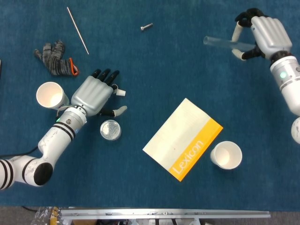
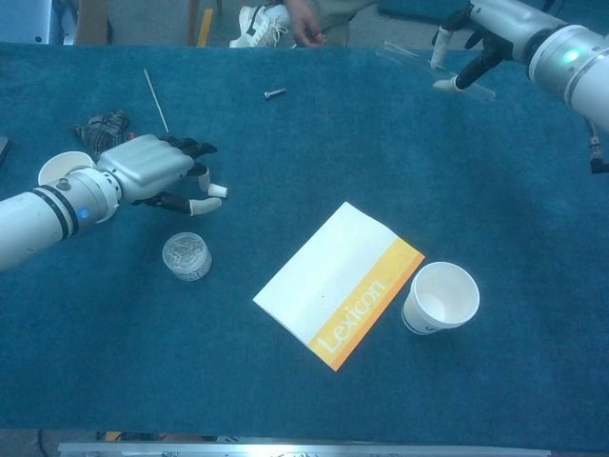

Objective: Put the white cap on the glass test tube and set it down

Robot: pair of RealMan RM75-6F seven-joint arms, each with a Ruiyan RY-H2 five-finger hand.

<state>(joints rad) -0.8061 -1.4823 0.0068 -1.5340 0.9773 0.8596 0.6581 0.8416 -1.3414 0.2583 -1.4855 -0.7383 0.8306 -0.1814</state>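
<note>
**Tube held at far right, cap at left fingertips**

The right hand (image 1: 265,35) is raised at the far right of the blue-covered table (image 1: 154,75), its thumb and fingers closed around a clear glass test tube (image 1: 220,43). The tube lies roughly level, its free end pointing toward the table's middle.

The left hand (image 1: 93,95) sits low over the table on the left side, palm down, fingers extended and slightly spread. A small white cap (image 1: 121,93) is at its fingertips; in the chest view the cap (image 2: 218,190) appears pinched between thumb and a finger, though the contact is too small to confirm fully.

Other items on the table: a white paper cup (image 1: 50,95) beside the left wrist, a round clear container of metal clips (image 1: 110,130) just below the left hand, a grey work glove (image 1: 55,58), a thin metal rod (image 1: 77,30), a small bolt (image 1: 146,27), a white-and-orange "Lexicon" booklet (image 1: 183,139) and a second white paper cup (image 1: 226,155) near its right corner.
</note>
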